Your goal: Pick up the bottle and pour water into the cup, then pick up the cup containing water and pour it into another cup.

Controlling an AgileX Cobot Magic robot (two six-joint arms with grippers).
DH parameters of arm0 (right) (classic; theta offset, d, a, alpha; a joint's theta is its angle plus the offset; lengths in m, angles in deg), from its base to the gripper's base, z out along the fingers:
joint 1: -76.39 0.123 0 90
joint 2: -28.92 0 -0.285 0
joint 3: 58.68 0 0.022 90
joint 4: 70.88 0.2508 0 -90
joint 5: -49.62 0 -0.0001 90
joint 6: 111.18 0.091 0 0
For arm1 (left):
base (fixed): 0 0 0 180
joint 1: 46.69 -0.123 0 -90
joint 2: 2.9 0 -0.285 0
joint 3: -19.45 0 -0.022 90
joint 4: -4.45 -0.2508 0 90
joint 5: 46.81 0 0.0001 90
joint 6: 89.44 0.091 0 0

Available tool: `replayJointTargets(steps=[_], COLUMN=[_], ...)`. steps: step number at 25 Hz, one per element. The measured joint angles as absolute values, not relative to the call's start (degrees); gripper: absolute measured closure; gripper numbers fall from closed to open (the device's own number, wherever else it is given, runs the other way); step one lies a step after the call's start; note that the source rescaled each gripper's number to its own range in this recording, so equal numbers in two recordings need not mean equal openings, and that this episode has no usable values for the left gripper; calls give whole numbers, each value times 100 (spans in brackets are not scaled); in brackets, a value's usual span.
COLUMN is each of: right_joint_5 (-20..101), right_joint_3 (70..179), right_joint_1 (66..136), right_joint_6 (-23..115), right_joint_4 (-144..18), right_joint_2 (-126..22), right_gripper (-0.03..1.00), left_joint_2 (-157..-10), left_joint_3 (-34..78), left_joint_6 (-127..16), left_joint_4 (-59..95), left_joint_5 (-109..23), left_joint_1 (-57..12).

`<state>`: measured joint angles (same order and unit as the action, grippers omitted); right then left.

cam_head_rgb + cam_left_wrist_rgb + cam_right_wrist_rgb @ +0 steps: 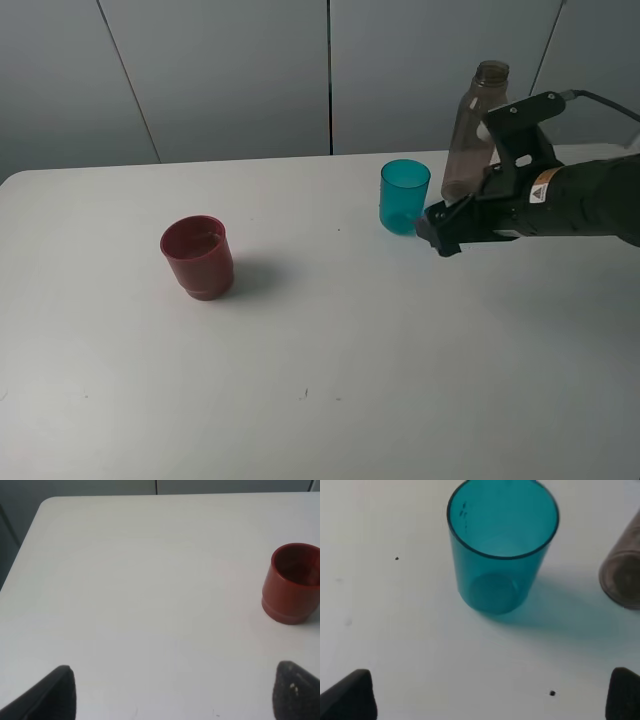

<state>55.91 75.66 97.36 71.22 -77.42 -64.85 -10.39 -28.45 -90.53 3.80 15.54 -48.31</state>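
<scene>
My right pincer (432, 226) stands spread wide and empty, just right of the small translucent teal plastic tumbler (404, 196) upright on the white table (330, 400), lined up, I judge, to grasp it beside the tall smoky translucent bottle (473, 130).

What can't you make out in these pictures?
- Smoky translucent plastic bottle: exterior view, lower part hidden by the right arm; right wrist view, cut by the edge.
- Water level in the teal translucent tumbler: unclear in both.
- Squat dark-red cup: left wrist view, clipped by the edge.
</scene>
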Motion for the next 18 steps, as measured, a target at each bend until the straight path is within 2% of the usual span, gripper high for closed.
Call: replayJointTargets(steps=[5, 10, 18], right_joint_5=[3791, 1215, -1273], right_joint_3=[7566, 7958, 8199], right_joint_1=[9736, 9736, 9744], right_joint_6=[7100, 7089, 7089], right_joint_4=[-7742, -7742, -7720], right_joint_2=[-4493, -2738, -522], right_gripper=[-3, -3, -3], left_joint_2=[-1039, -1039, -1039], left_joint_3=[-2845, -2845, -2845], left_joint_6=[-9053, -9053, -9053], left_joint_4=[380, 380, 380], left_joint_5=[1554, 1554, 1554], left_joint_1=[-4831, -4831, -4831])
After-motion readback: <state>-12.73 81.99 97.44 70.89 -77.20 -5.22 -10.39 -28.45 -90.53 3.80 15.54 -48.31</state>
